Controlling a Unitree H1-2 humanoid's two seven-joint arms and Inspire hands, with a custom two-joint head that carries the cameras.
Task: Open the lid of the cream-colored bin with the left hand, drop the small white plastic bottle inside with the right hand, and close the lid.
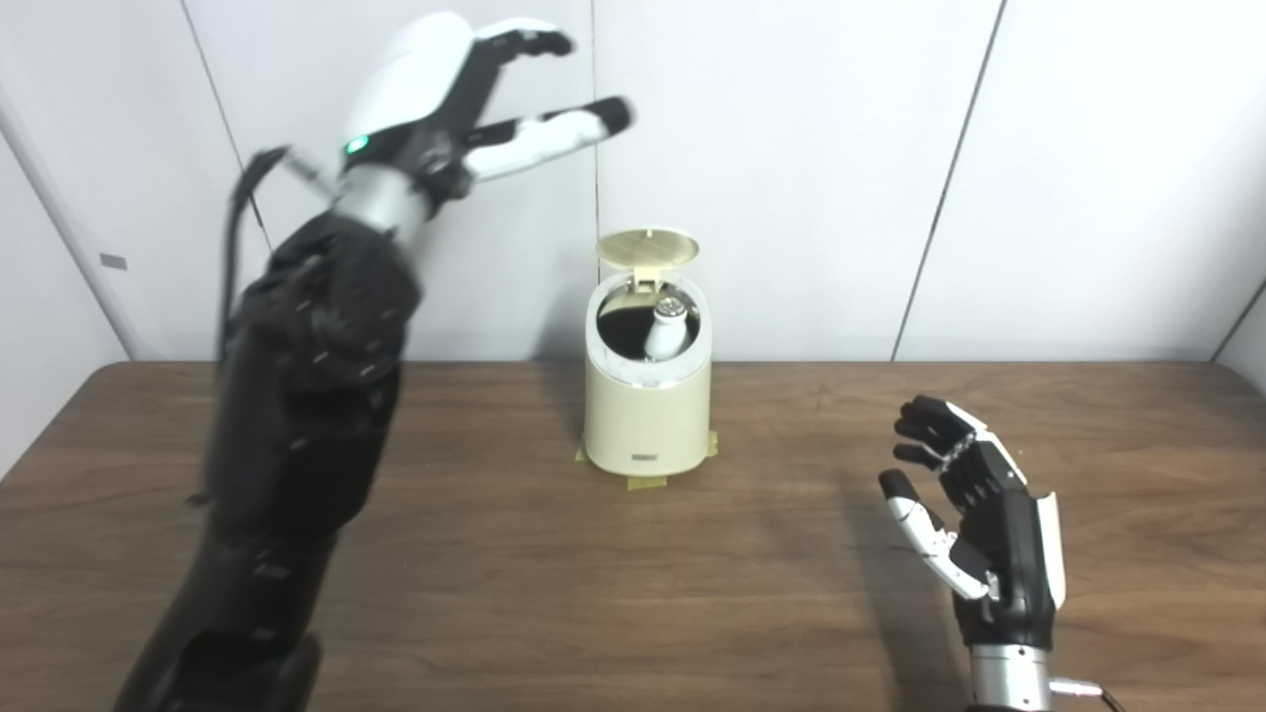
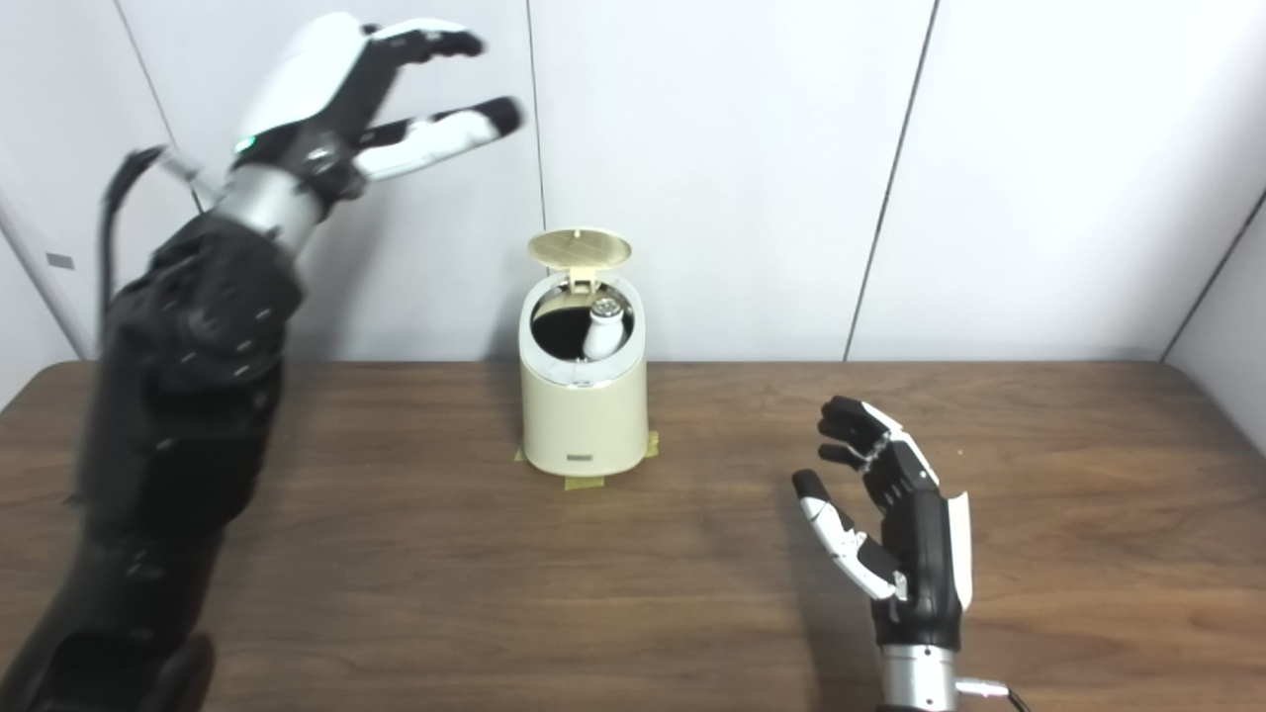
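The cream-colored bin [image 1: 648, 410] stands at the back middle of the table, taped down at its base. Its round lid [image 1: 648, 248] is tipped up and back on its hinge. The small white plastic bottle [image 1: 666, 327] leans inside the bin mouth, cap upward. My left hand [image 1: 465, 94] is raised high above and to the left of the bin, open, fingers spread and holding nothing. My right hand [image 1: 974, 519] hovers low over the table to the right of the bin, open and empty, palm facing left.
The brown wooden table [image 1: 593, 593] runs across the whole view, with white wall panels [image 1: 791, 148] right behind the bin. My left forearm [image 1: 297, 425] rises steeply along the left side.
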